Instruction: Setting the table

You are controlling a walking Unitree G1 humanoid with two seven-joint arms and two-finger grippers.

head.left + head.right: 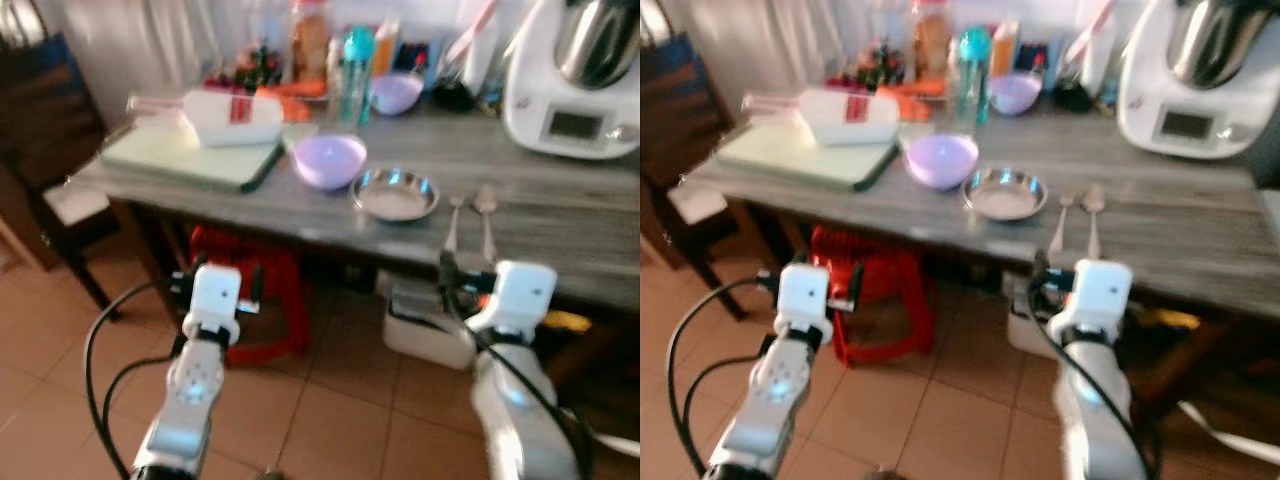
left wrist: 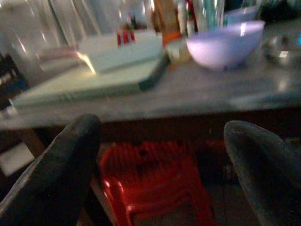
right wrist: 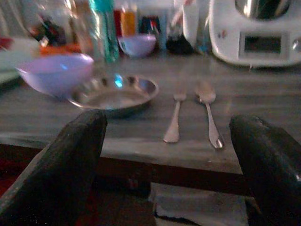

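Here we record a grey wood-grain table [image 1: 560,225] across the upper half of the head views. A silver metal fork [image 3: 173,117] and a silver metal spoon [image 3: 209,115] lie side by side right of centre, long axes running from the near edge toward the back, heads pointing away. A shallow round steel dish [image 1: 395,193] sits just left of them, beside a lilac plastic bowl [image 1: 329,160]. We find the left gripper [image 2: 155,174] and right gripper [image 3: 169,160] spread, below the table edge. Terracotta floor tiles [image 1: 340,400] below; a red plastic stool [image 2: 150,183] under the table.
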